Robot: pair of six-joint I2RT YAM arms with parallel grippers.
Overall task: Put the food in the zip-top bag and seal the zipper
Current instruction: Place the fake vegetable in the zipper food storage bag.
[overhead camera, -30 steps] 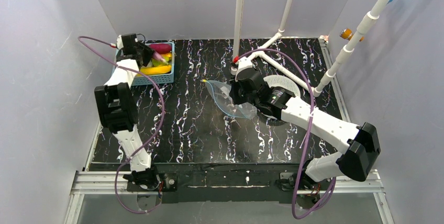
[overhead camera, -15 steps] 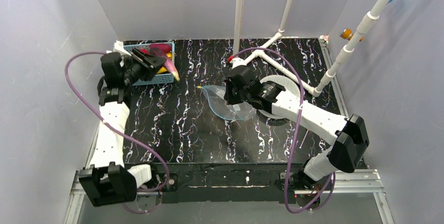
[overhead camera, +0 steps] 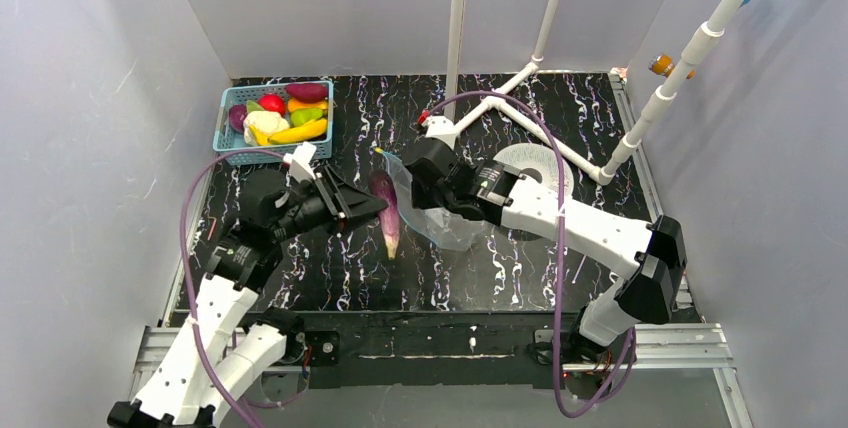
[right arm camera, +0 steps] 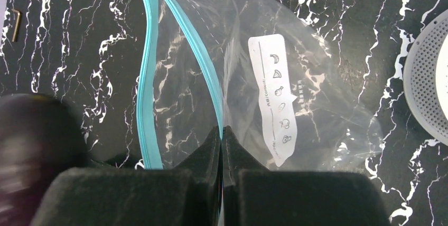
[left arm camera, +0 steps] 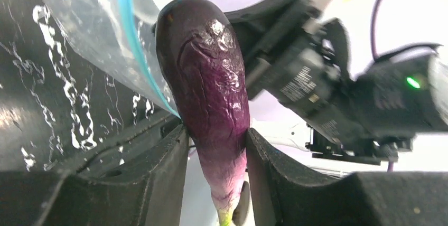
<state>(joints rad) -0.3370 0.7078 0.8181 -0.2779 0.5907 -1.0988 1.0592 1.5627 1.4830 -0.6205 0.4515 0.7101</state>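
Note:
My left gripper (overhead camera: pixel 368 204) is shut on a purple eggplant (overhead camera: pixel 384 210), held just left of the mouth of the zip-top bag (overhead camera: pixel 448 226). In the left wrist view the eggplant (left arm camera: pixel 208 88) stands between my fingers (left arm camera: pixel 274 184), its green tip down, with the bag's teal zipper (left arm camera: pixel 132 41) right behind it. My right gripper (overhead camera: pixel 420 193) is shut on the bag's upper lip at the zipper (right arm camera: pixel 208 78) and holds the mouth open; the other zipper strip (right arm camera: pixel 145 94) lies apart. The rest of the food (overhead camera: pixel 280 116) lies in the basket.
A light-blue basket (overhead camera: pixel 228 144) stands at the far left corner. A white perforated disc (overhead camera: pixel 535 160) lies right of the bag, also in the right wrist view (right arm camera: pixel 428 88). White pipes (overhead camera: pixel 530 126) cross the back of the table.
My left arm has swung from the basket to the table's middle, carrying the eggplant to the bag's mouth. My right gripper has shifted slightly left with the bag's lip.

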